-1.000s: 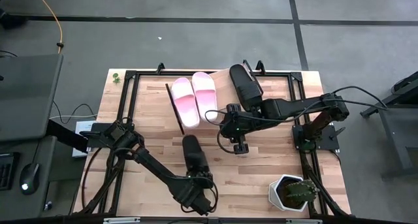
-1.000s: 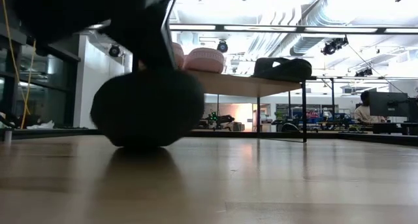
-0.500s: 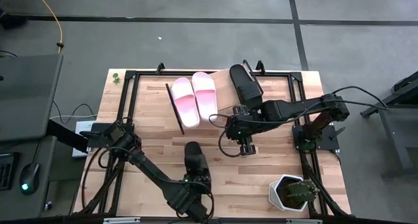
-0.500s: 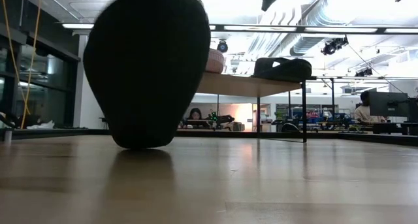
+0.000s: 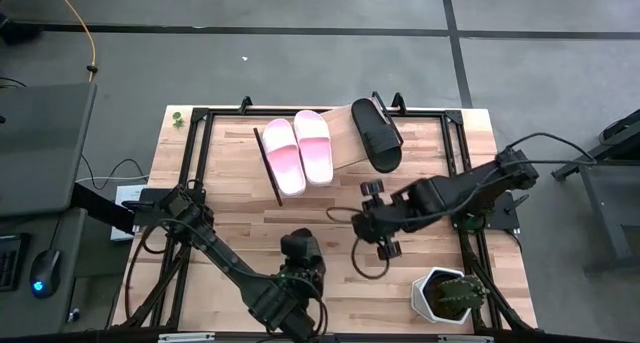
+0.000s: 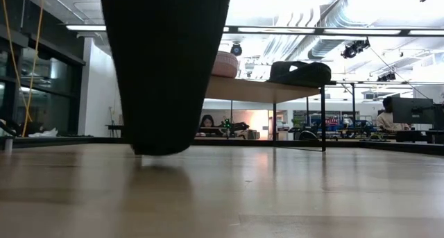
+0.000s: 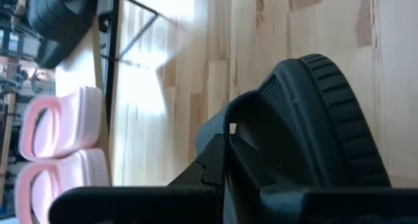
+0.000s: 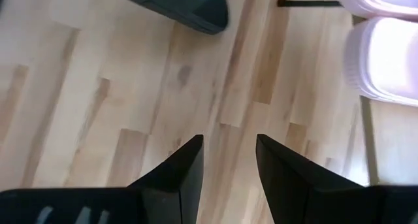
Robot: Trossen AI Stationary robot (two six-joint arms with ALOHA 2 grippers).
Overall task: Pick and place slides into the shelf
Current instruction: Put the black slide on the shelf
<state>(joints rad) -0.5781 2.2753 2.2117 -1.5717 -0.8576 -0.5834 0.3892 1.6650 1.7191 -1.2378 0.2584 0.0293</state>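
Slippage is the main risk here, judged view by view. In the high view the left hand (image 5: 297, 275) sits at the lower centre of the frame, clamped on the last black slide (image 5: 299, 251), which stands tipped up from the surface (image 5: 230, 223) instead of lying flat; the shelf (image 5: 340, 133) is well apart at the upper centre, already carrying two pink slides (image 5: 298, 151) and another black slide (image 5: 377, 134), with a bare strip between them. The right hand (image 5: 378, 218) hangs at centre right, holding nothing, and lies near the line from the held slide to that strip, so the arms could clash if the carry cuts straight across. A potted cactus (image 5: 446, 294) at the lower right is clear of that line. In the low view the held slide fills the upper left, its lowest edge just at the surface; dragging it forward at this height could catch the edge and twist it out of the grip. The left wrist view shows the fingers (image 7: 215, 165) biting the slide only near one end, so I judge the long free end may swing or pivot during the lift. The right wrist view shows that hand's fingers (image 8: 179, 172) apart over bare surface, with nothing between them.
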